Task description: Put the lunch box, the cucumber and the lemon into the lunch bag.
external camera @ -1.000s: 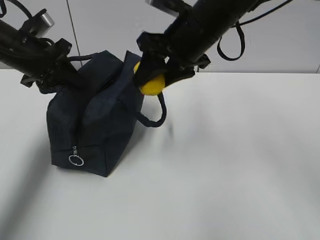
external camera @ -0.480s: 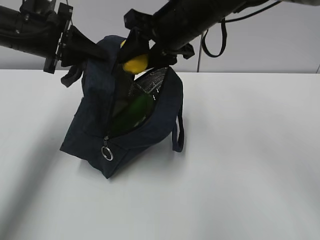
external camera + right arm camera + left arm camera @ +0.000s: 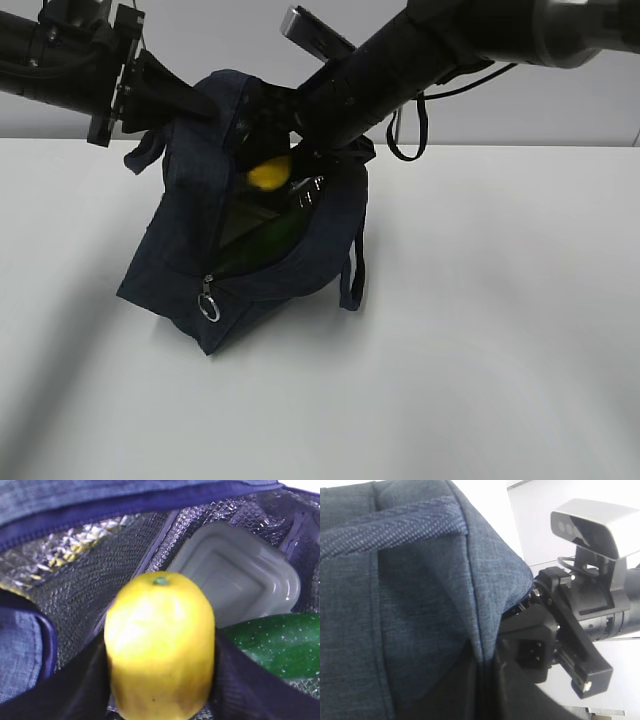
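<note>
My right end effector (image 3: 275, 165) is clamped on the small yellow oval lemon (image 3: 160, 647), holding it in the open mouth of the boxy navy fabric lunch bag (image 3: 190, 255) on the white table (image 3: 480, 330). Inside lie the grey-lidded lunch box (image 3: 235, 582) and dark green cucumber (image 3: 270, 642). My left end effector (image 3: 185, 100) grips the bag's top edge.

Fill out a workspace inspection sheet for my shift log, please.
Surface: white table, bare around the bag.
Job's things: lunch bag open, tilted; lunch box and cucumber inside; lemon at the opening.
Clutter: nothing seen.
Grippers: right gripper shut on the lemon; left gripper at the bag's top edge, jaws hidden.
Cables: black loop hanging from the right arm.
Surroundings: pale wall.
</note>
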Robot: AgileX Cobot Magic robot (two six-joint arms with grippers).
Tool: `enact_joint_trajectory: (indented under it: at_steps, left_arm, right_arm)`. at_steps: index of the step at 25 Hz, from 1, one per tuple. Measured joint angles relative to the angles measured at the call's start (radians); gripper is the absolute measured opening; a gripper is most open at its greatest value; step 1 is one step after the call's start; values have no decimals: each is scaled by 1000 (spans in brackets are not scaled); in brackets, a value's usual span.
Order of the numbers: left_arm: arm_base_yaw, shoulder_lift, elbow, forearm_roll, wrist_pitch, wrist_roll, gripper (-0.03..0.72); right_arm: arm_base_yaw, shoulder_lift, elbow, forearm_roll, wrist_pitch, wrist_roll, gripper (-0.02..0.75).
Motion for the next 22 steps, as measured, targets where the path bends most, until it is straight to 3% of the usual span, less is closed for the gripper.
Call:
enact_joint_trajectory:
  at_steps: [10,17,22]
  left_arm:
    - [0,0,0,0,0,2,8]
    - [0,0,0,0,2,2,8]
    - [0,0,0,0,4,2,8]
  right_arm:
    - [0,2,0,0,-9,0,572]
    - [-8,2,-26,0,96,-34,580]
    - [-47,2,-83,-4,209,-42,534]
